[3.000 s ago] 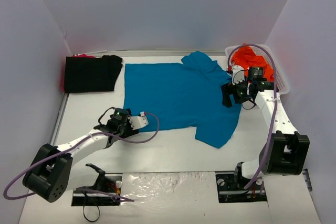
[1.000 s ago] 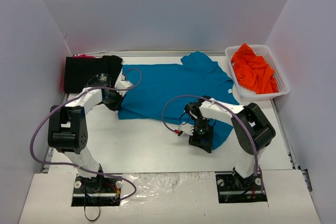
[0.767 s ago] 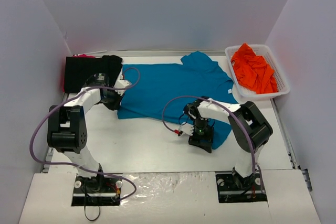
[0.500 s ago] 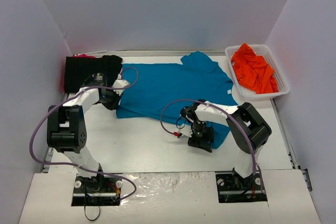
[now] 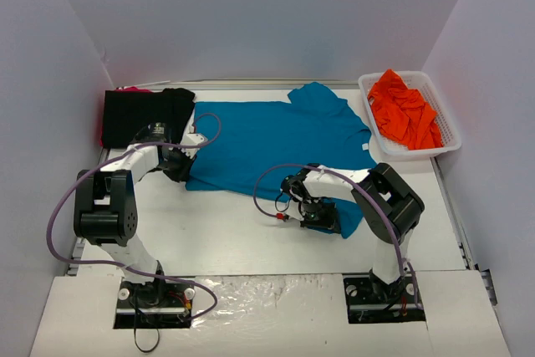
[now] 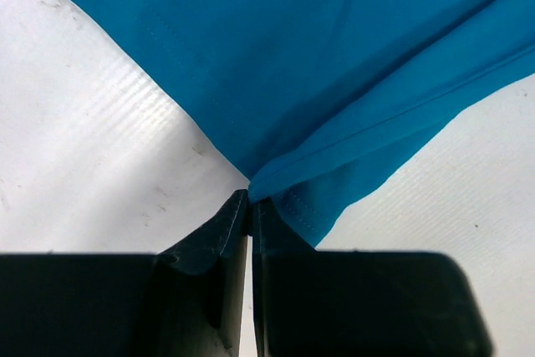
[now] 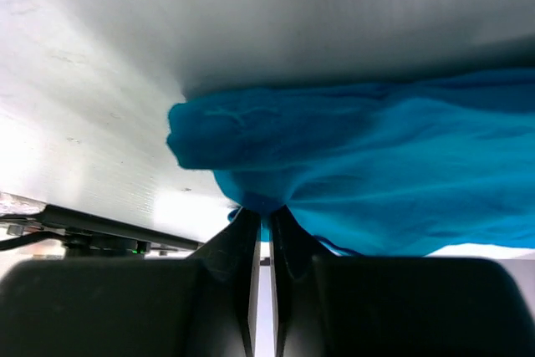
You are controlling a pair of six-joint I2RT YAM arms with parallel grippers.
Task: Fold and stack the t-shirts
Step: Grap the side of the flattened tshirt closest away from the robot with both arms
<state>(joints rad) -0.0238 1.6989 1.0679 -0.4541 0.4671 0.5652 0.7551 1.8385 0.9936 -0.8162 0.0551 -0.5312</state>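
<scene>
White walls close in a pale table (image 5: 251, 248) on three sides, and most of its middle is taken up by the teal-blue t-shirt (image 5: 276, 140), lying spread out and nearly flat, its near right sleeve bunched up. It has no fold in it yet.

At the far left corner sits the black t-shirt (image 5: 142, 114), already a neat folded rectangle, so I'd call that one finished and the top of the stack. At the far right the white basket (image 5: 451, 141) holds the orange t-shirts (image 5: 404, 110) in a crumpled heap, not yet touched.

Both arms are down on the teal shirt. The left gripper (image 6: 249, 200) has its jaws pinched tight on the near left corner of the hem. The right gripper (image 7: 269, 213) is likewise clamped shut, with a wad of the teal cloth at the near right sleeve caught between its fingers.

By my reckoning: at least two shirts done, one just gripped for its first fold, the orange ones waiting.
</scene>
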